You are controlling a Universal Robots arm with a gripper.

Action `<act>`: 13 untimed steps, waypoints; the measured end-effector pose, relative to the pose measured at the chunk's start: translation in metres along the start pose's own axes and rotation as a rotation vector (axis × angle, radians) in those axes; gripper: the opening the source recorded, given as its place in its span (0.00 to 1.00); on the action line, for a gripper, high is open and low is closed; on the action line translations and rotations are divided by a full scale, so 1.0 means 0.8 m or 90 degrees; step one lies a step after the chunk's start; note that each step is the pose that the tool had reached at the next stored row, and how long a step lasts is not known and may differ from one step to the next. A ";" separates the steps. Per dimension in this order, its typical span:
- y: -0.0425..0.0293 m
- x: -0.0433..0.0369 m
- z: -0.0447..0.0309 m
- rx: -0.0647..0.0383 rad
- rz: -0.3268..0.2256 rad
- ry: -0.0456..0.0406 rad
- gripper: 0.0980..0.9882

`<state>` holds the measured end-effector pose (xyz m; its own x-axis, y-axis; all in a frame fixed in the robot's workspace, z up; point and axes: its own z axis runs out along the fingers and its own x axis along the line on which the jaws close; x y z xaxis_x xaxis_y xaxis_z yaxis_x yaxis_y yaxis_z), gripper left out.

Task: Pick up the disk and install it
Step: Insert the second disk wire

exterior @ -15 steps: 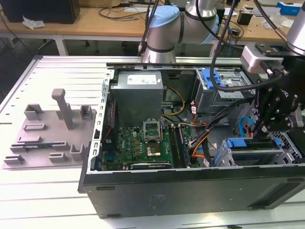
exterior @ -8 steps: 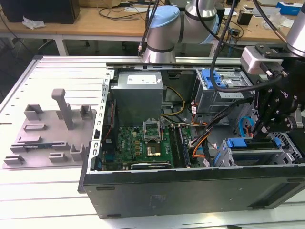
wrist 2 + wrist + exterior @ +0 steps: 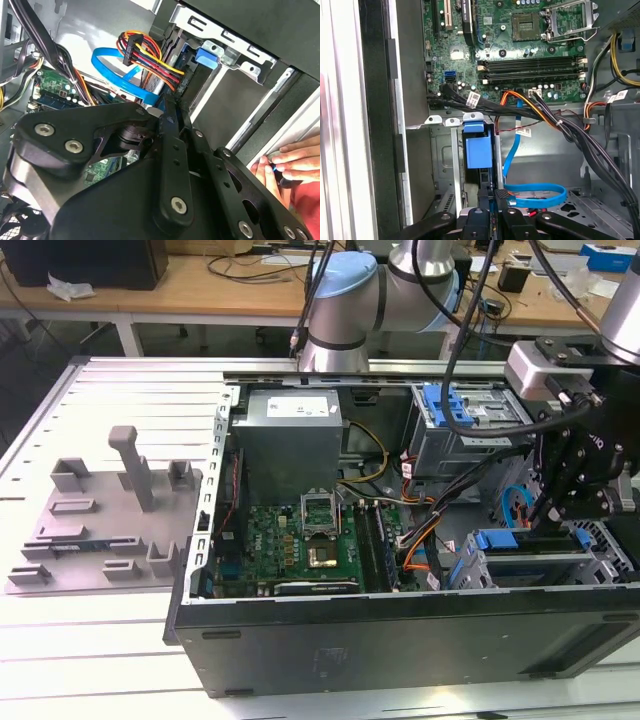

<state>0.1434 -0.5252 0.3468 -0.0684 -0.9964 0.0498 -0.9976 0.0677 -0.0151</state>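
The disk [image 3: 520, 542] sits on edge in the lower drive cage [image 3: 600, 560] of the open computer case, at the exterior view's right. Its bright blue carrier frame [image 3: 476, 149] shows in the first wrist view, standing in the cage slot. My gripper [image 3: 548, 525] hangs right over the disk's end. In both wrist views its black fingers [image 3: 485, 196] are nearly shut at the tip, against the end of the blue carrier. The gripper [image 3: 170, 107] tip touches a blue edge beside the coloured power cables [image 3: 145, 55]. Whether a thin tab sits between the fingers is hidden.
A grey fixture with upright posts [image 3: 110, 510] lies outside the case at the exterior view's left. Motherboard [image 3: 300, 540], power supply [image 3: 290, 435] and an upper cage with a blue latch [image 3: 447, 405] are inside the case. A blue data cable [image 3: 535, 195] loops nearby. A person's hand [image 3: 287, 162] rests beyond the case wall.
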 end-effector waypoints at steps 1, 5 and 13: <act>0.0000 0.000 0.0004 0.000 0.000 0.0000 0.07; 0.0000 0.001 0.0025 0.000 0.000 0.0001 0.07; 0.0000 0.001 0.0066 0.000 0.000 -0.0001 0.07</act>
<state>0.1435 -0.5263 0.3416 -0.0677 -0.9965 0.0496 -0.9976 0.0670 -0.0151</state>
